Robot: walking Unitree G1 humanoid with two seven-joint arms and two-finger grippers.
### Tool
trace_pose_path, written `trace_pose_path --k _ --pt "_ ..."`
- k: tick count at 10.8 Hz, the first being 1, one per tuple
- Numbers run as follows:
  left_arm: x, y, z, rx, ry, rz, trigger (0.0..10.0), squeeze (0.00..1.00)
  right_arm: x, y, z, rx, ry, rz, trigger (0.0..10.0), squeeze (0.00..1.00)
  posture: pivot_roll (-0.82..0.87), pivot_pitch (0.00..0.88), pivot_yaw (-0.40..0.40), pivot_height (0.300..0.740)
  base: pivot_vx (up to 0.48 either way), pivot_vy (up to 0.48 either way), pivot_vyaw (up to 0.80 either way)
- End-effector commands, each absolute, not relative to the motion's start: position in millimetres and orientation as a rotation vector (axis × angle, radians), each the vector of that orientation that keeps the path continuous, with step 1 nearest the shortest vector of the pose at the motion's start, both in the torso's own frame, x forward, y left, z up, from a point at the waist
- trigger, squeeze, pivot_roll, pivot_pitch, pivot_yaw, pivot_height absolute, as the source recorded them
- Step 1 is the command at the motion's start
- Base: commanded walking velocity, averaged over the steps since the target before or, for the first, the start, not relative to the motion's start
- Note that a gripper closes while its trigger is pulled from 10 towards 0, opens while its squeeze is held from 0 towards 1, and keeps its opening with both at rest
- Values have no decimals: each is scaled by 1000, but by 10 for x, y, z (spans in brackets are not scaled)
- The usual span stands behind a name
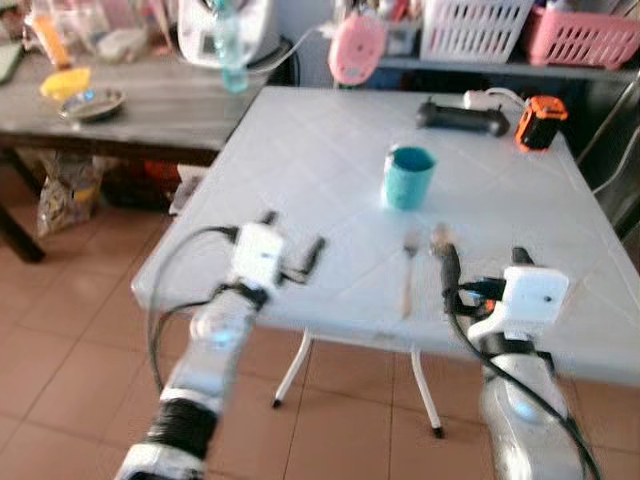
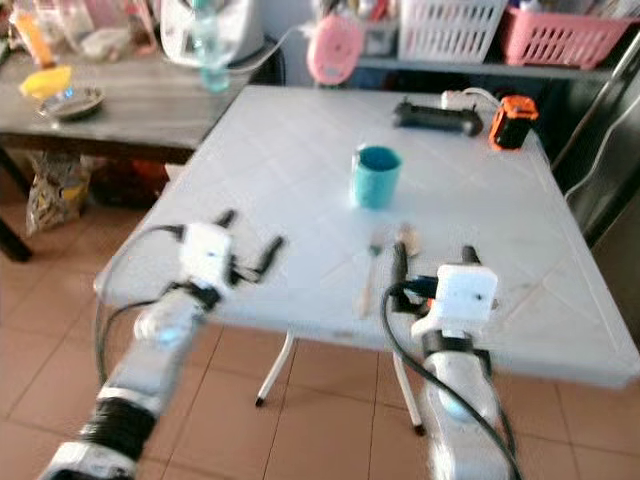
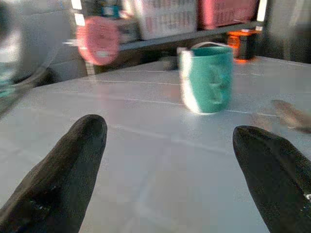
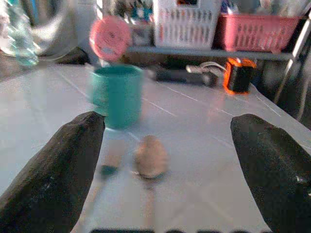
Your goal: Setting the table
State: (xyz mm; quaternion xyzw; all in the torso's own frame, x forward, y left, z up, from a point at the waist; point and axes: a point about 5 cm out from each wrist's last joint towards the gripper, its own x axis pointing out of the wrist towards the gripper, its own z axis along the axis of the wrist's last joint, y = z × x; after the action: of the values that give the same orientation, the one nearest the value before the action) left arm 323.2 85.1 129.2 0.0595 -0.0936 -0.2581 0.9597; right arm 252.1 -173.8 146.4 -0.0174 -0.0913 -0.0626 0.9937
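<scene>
Cutlery: a fork point(image 1: 408, 272) and a spoon point(image 4: 150, 156) lie side by side just short of the teal cup point(image 1: 408, 177) on the white surface point(image 1: 320, 150). My right tool point(image 4: 167, 165), fingers spread, hovers over the spoon; my left tool point(image 3: 170, 170), also spread, hangs near the front edge. Judgement: descend slowly and centre on the spoon handle. Cup contents not visible.
</scene>
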Motion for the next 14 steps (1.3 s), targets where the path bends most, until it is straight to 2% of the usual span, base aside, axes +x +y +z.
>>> trace_pose_path --k 1,5,6,8,9,14 --pt "3239 954 1326 150 -199 -527 10000 0 2513 -1691 1502 -7 -199 -120 10000 486 81 112 22 740 0 0 0" --pt "3333 1048 1431 145 -180 -618 10000 0 2522 -1572 1470 34 -185 -88 10000 475 86 116 23 740 0 0 0" --pt "3296 1053 1378 104 -90 -735 10000 0 2545 -1488 1354 88 -127 -60 10000 471 90 123 23 740 0 0 0" --pt "3139 1044 1317 137 -38 -917 10000 0 2575 -1433 1307 92 -97 -36 10000 451 99 125 24 740 0 0 0" --pt "3091 1003 1298 143 -30 -981 10000 0 2596 -1428 1253 93 -67 -30 10000 0 102 127 22 740 0 0 0" --pt "2995 857 1285 106 10 -1085 10000 0 2815 -1322 1098 93 24 -46 10000 0 96 124 16 740 0 0 0"
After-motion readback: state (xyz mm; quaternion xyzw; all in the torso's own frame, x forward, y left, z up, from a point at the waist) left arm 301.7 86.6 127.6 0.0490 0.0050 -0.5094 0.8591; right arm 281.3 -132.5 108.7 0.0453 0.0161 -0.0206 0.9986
